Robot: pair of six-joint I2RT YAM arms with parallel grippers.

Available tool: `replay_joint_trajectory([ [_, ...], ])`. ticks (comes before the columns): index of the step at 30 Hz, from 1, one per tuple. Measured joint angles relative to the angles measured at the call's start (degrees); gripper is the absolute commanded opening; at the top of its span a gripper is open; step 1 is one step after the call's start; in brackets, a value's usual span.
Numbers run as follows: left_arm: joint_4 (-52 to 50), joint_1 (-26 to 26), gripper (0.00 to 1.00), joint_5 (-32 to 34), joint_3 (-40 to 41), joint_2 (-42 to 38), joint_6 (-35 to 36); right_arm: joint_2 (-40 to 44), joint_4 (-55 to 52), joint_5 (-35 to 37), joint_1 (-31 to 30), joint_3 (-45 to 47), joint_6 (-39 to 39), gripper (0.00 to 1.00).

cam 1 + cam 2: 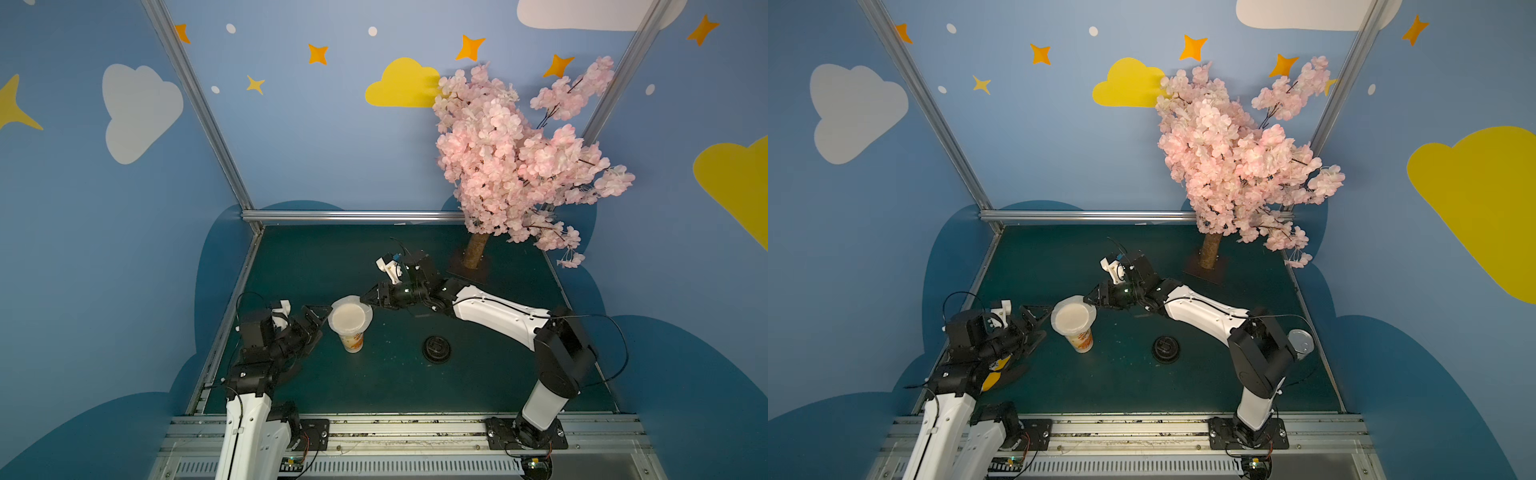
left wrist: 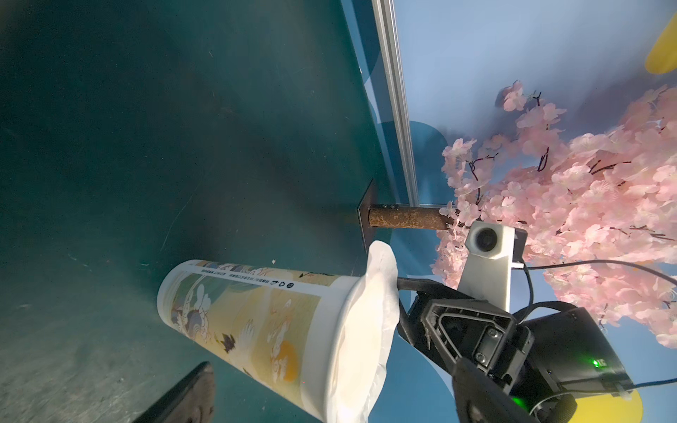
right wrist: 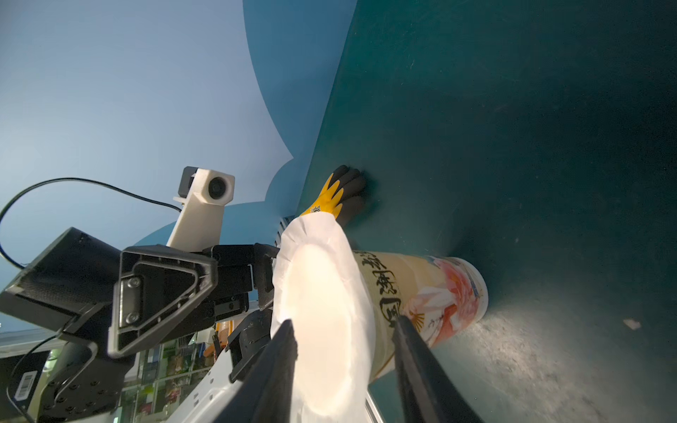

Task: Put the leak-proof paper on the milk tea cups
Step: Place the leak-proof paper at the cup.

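Right wrist view is showing paper (image 3: 322, 329) lying over the mouth of the cup (image 3: 432, 293) standing on the table (image 1: 457, 374), so placing is looking done; right tool (image 3: 344, 321) is sitting part-open astride its edge holding nothing, left tool (image 1: 324, 320) gaping wide beside rim, empty.

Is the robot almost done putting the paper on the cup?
Nearly. Done: the leak-proof paper already lies over the mouth of the milk tea cup, its edge drooping past the rim. In hand: nothing; the right gripper and left gripper sit open at opposite sides of the rim. Left: probably just pulling the arms away.
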State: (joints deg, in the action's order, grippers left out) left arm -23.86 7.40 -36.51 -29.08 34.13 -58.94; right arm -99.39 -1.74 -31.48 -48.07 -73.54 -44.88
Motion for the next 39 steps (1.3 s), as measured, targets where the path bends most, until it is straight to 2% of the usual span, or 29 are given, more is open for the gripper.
replay_joint_trajectory([
  [6,0.4,0.0,0.99,-0.2,0.0,0.0,0.0,0.4,-2.2,0.9,0.0,-0.3,1.3,0.18],
  [22,0.5,0.0,0.99,-0.5,0.0,0.1,0.0,0.3,-3.5,0.0,-0.4,-0.5,1.6,0.03],
  [28,0.8,0.0,0.99,-0.7,0.0,0.2,0.0,-0.2,-3.5,-0.7,-0.8,-0.5,1.5,0.05],
  [31,0.8,0.0,0.99,-0.8,0.0,0.3,0.0,-0.2,-3.5,-0.7,-0.8,-0.6,1.4,0.19],
  [34,0.8,0.0,0.99,-0.8,0.0,0.3,0.0,-0.2,-3.7,-0.5,-0.8,-0.8,1.8,0.27],
  [39,0.7,0.0,0.99,-0.5,0.0,-0.1,0.0,1.1,-6.3,1.7,-0.2,-1.2,3.8,0.32],
])
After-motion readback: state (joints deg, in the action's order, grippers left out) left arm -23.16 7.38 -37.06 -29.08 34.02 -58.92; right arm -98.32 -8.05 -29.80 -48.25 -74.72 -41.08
